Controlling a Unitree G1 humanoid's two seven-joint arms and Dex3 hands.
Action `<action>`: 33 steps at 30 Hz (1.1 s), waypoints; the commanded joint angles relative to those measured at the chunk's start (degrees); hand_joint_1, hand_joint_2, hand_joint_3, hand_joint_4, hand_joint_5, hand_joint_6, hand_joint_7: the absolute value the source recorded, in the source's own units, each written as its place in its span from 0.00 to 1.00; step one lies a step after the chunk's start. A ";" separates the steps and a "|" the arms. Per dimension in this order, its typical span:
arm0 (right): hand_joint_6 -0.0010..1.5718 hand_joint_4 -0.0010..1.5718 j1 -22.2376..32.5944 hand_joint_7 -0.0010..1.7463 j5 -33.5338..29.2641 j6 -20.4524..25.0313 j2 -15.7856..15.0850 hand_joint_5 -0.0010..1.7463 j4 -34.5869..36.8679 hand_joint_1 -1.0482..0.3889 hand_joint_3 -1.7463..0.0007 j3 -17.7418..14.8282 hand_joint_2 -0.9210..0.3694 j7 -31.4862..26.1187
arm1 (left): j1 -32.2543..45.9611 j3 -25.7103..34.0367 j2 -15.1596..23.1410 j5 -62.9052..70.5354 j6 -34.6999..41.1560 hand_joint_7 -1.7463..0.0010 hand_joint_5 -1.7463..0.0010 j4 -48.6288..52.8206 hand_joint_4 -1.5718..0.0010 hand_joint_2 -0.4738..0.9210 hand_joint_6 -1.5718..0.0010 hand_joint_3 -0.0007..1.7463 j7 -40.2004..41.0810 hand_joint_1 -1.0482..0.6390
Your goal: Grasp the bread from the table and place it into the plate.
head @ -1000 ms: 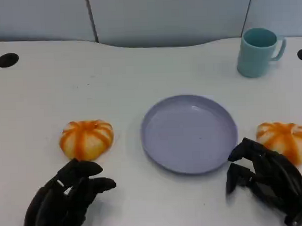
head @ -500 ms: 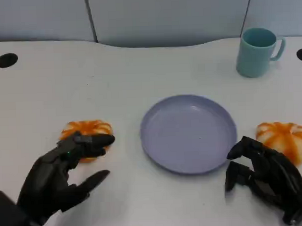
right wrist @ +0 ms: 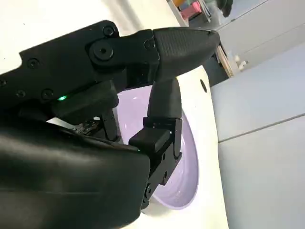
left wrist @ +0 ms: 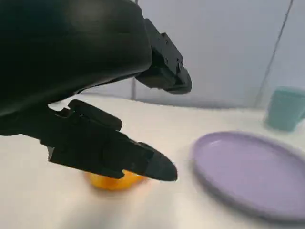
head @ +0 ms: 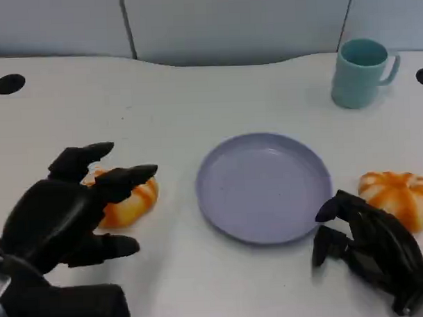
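now the left hand (head: 64, 209) hangs spread over the bread (head: 126, 196) near the tabletop's (head: 196, 103) left front part, its fingers (head: 125, 177) apart above the orange, white-striped loaf and nothing held. the left wrist view shows the bread (left wrist: 113, 180) lying on the white surface under the fingers (left wrist: 109, 152), with a gap between them. the lilac plate (head: 264, 187) sits at the middle of the tabletop, just right of that bread and bare inside. the right hand (head: 371, 247) rests near the front right corner, beside the plate's rim, fingers curled in on nothing. a second striped loaf (head: 402, 196) lies just beyond it toward the right edge. a teal mug (head: 361, 72) stands near the back right corner, well apart from the plate.
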 commanded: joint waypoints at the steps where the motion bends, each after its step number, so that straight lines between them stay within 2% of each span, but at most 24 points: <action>1: 0.36 0.44 1.85 0.81 -0.01 1.41 -0.14 0.96 0.68 0.37 0.83 -0.24 0.00 -0.37 | -3.18 -3.89 3.72 11.93 5.66 1.00 0.91 -1.77 0.92 0.97 0.84 0.00 4.26 0.20; 6: 0.36 0.44 2.00 0.81 -0.04 2.04 -0.14 0.96 0.21 0.37 0.83 -0.17 0.00 -0.59 | -3.84 -6.15 5.02 13.30 8.59 1.00 0.93 -1.93 0.92 0.97 0.85 0.00 5.26 0.19; 11: 0.35 0.44 2.02 0.79 0.55 2.90 -0.12 0.95 0.16 0.37 0.83 -0.36 0.00 -0.13 | -6.43 -8.29 6.50 13.42 11.25 1.00 0.94 -0.99 0.93 0.97 0.87 0.00 2.42 0.19; 15: 0.36 0.44 2.87 0.80 0.01 3.27 -0.16 0.95 -1.59 0.37 0.83 0.29 0.00 -1.25 | -11.77 -11.04 6.97 10.20 12.56 1.00 0.96 5.42 0.96 0.96 0.89 0.00 -3.45 0.20; 33: 0.37 0.45 3.21 0.80 0.11 3.82 -0.19 0.95 -2.41 0.37 0.83 0.54 0.00 -1.60 | -12.59 -13.70 9.09 7.93 14.60 1.00 0.98 5.59 0.95 0.96 0.89 0.00 -2.75 0.20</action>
